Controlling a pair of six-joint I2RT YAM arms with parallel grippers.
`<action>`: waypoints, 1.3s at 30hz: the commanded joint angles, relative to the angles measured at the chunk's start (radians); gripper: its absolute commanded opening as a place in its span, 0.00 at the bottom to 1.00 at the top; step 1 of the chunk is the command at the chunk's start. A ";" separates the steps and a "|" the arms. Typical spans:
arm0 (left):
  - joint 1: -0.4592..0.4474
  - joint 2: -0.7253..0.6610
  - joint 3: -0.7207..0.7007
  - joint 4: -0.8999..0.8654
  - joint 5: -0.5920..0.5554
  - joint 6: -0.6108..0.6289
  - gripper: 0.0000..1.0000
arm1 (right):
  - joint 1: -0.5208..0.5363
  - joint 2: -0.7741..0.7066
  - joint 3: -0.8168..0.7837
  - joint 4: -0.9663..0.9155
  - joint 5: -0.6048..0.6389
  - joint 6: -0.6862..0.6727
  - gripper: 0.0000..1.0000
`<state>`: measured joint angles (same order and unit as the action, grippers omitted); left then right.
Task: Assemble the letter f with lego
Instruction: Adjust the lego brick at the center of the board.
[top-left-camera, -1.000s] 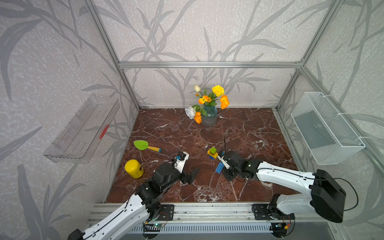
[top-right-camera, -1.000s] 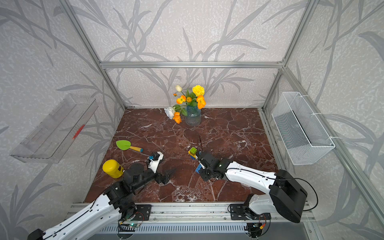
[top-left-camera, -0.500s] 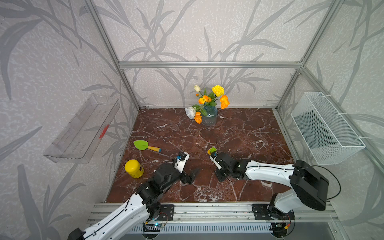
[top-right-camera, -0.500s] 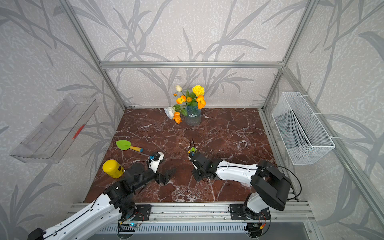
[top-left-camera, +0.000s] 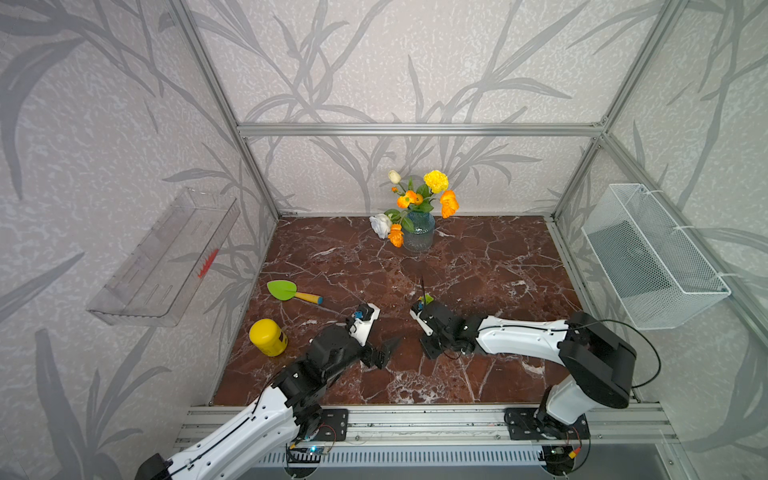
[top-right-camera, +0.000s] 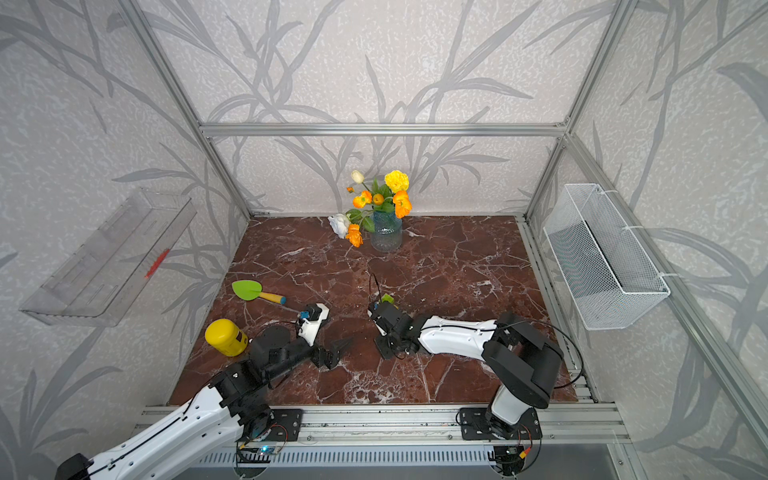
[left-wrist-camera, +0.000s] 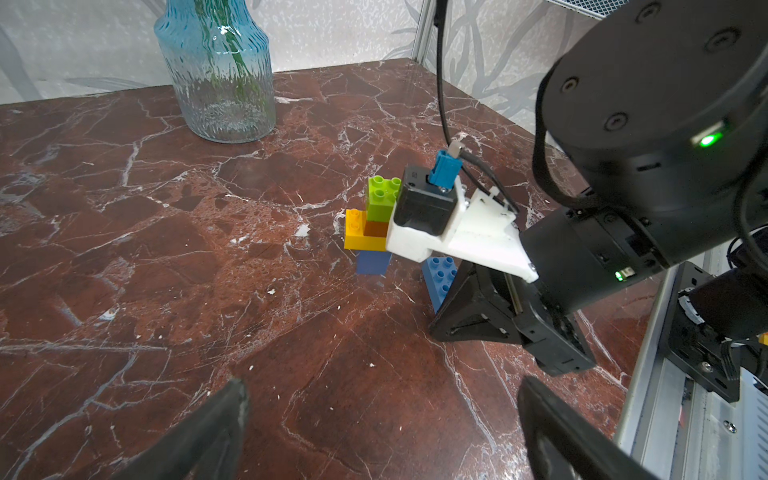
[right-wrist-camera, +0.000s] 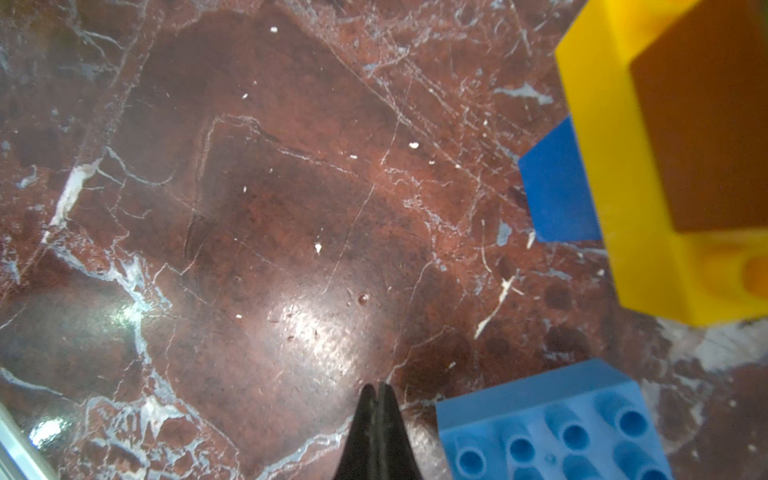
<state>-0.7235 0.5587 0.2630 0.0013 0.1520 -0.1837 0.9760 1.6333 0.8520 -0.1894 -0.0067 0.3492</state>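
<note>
Desk (left-wrist-camera: 166, 291): glossy red-brown marble look w/ white veins. Mid-desk, slightly toward the front edge, the part-built letter f (left-wrist-camera: 368, 237) stands upright. It's made of smooth studded plastic bricks: short blue foot (left-wrist-camera: 373, 264) at btm, long yellow bar (left-wrist-camera: 356, 235) across it, small orange brick (left-wrist-camera: 376, 228), then lime green brick (left-wrist-camera: 380, 199) on top, round studs up. Long blue brick (left-wrist-camera: 440, 276) is loose, lying flat, studs up, just beside right gripper (right-wrist-camera: 376, 399), whose black wedge tips are pressed together on nothing. Left gripper (left-wrist-camera: 382, 384) is spread wide, empty. Yellow jar (top-left-camera: 268, 337): label too small to read.
</note>
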 joint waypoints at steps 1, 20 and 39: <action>0.007 -0.002 -0.001 0.019 0.009 0.007 0.99 | 0.010 0.016 0.031 -0.033 0.030 0.016 0.00; 0.007 -0.006 -0.002 0.018 0.010 0.007 0.99 | 0.005 -0.044 -0.001 -0.205 0.229 0.075 0.00; 0.006 -0.008 -0.001 0.017 0.012 0.007 0.99 | -0.129 -0.256 -0.027 -0.318 0.176 -0.037 0.03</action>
<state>-0.7235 0.5579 0.2630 0.0013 0.1558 -0.1837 0.8452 1.4055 0.7853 -0.4480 0.1825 0.3523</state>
